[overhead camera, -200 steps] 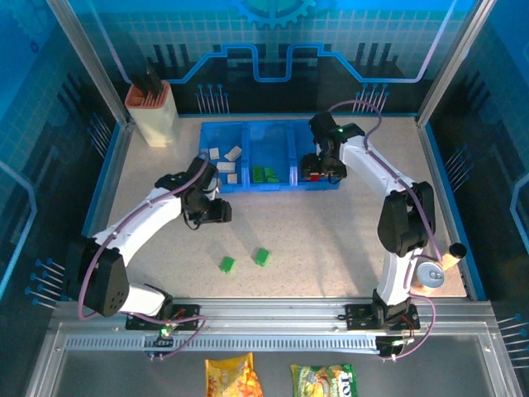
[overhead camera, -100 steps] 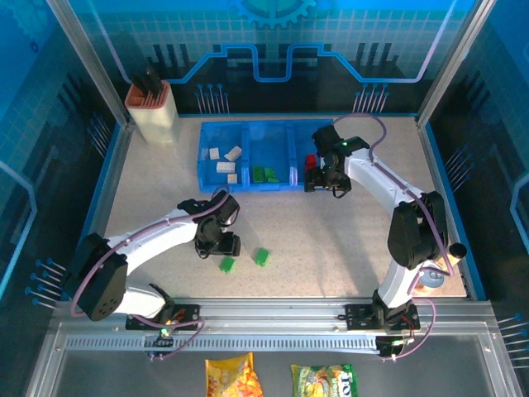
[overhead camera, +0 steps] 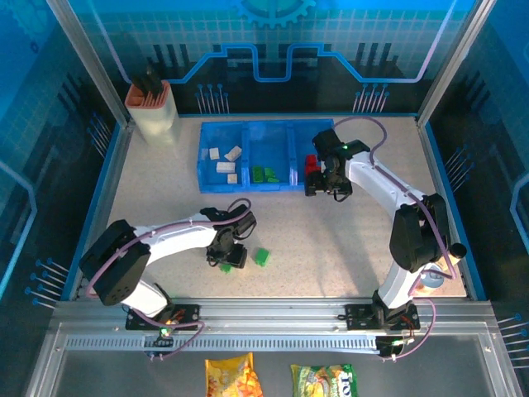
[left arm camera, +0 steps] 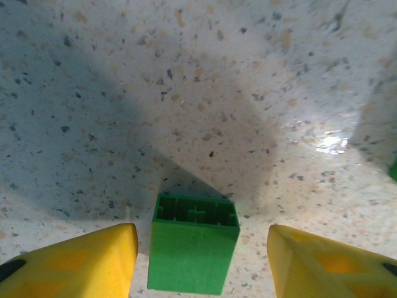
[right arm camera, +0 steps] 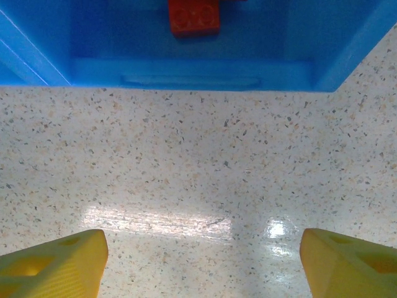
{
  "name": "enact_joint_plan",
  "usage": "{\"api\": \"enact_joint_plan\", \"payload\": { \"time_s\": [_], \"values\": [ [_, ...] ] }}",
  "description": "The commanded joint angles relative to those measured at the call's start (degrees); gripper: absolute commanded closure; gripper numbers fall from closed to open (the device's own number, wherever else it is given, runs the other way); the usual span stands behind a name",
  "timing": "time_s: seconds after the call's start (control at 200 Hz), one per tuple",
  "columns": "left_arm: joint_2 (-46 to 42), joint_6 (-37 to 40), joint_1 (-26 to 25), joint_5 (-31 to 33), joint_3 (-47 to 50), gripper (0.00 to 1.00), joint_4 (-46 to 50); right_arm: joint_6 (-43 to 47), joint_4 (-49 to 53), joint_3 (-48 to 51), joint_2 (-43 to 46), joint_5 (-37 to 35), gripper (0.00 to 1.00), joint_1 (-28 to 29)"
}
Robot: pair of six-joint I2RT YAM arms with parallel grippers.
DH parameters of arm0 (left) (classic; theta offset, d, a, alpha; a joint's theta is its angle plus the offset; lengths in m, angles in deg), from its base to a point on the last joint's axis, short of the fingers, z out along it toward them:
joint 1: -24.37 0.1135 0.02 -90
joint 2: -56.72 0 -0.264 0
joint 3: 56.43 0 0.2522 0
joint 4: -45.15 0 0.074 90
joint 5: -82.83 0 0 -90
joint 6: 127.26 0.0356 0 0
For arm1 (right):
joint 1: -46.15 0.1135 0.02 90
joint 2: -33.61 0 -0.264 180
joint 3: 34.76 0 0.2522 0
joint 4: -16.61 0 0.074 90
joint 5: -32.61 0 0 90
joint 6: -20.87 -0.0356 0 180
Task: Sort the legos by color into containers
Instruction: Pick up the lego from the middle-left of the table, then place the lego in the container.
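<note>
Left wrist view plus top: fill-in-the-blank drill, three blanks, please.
The brick between the left gripper's open fingers is ____.
Cream bricks lie in the tray's ____ bin.
The right gripper, open, faces a ____ lego in the tray.
Missing: green; left; red.

White arms (overhead camera: 175,237), yellow fingers (left arm camera: 77,261)

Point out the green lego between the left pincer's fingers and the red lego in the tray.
green lego (left arm camera: 193,256), left wrist view, flat side face.
red lego (right arm camera: 193,17), right wrist view, top face.
</note>
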Motion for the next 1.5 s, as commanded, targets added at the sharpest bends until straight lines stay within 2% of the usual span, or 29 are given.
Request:
{"api": "enact_joint_plan", "payload": {
  "time_s": [0.0,0.425,0.695,0.91,1.251,1.496],
  "values": [
    [1.4,0.3,-0.8,2.3,-0.8,0.43,1.4,-0.2,0.2,0.9,2.2,-0.6,0.18,0.7],
    [1.9,1.1,-1.0,2.4,-1.5,0.57,1.3,-0.8,0.5,2.2,3.5,-1.1,0.18,0.9],
    [-0.9,0.8,-0.9,2.6,-2.1,0.64,0.8,-1.1,1.2,2.4,4.0,-1.8,0.18,1.2],
    [-0.2,1.8,-0.7,3.5,-5.1,0.65,1.6,-1.2,1.7,3.6,5.5,-2.4,0.18,1.4],
    [3.7,5.2,0.9,3.6,-14.1,0.65,1.8,-2.0,2.7,7.3,10.0,-4.1,0.18,1.2],
    [9.1,8.3,3.5,3.2,-25.2,0.65,1.6,-2.7,3.8,9.7,13.5,-5.3,0.18,1.2]
  ]
}}
